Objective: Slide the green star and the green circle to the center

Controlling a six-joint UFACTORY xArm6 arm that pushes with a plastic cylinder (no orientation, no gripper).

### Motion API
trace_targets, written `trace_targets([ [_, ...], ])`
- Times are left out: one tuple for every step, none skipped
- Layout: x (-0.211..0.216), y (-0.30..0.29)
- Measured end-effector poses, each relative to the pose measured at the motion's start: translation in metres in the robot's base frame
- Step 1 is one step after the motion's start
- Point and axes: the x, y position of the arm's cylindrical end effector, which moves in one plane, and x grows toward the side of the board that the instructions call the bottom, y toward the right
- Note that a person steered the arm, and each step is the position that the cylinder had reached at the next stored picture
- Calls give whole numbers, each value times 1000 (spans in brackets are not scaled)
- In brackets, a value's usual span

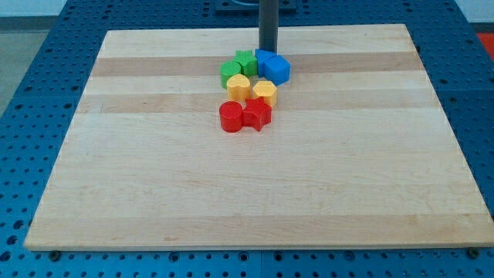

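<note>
Standing at the far side of the cluster, the rod's tip sits right at the top edge of the blue blocks, seemingly touching the rear one; there are no jaws on this rig, so nothing is clasped or released, only pushed

The green star lies just to the view's left of the tip, pressed against a blue block, and the green circle sits beside it, lower and further left. A second blue block lies to the view's right. Below the greens come a yellow heart-like block and a yellow block, then a red cylinder and a red star-like block, all packed tightly

The centre of the table lies below this pile, so the greens must travel toward the view's bottom. A good push would likely start from behind the star, at the view's top, not from the blue blocks. The yellows and reds stand in the path, so the arm should probably steer the greens down the left flank, with short, corrected strokes, because a round block tends to slip sideways off a thin rod
</note>
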Motion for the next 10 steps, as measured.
trace_targets([
  [0,0],
  [-9,0],
  [-18,-7],
  [-18,-9],
  [1,-35],
  [23,-55],
  [39,-76],
  [61,-79],
  [65,-79],
  [73,-79],
])
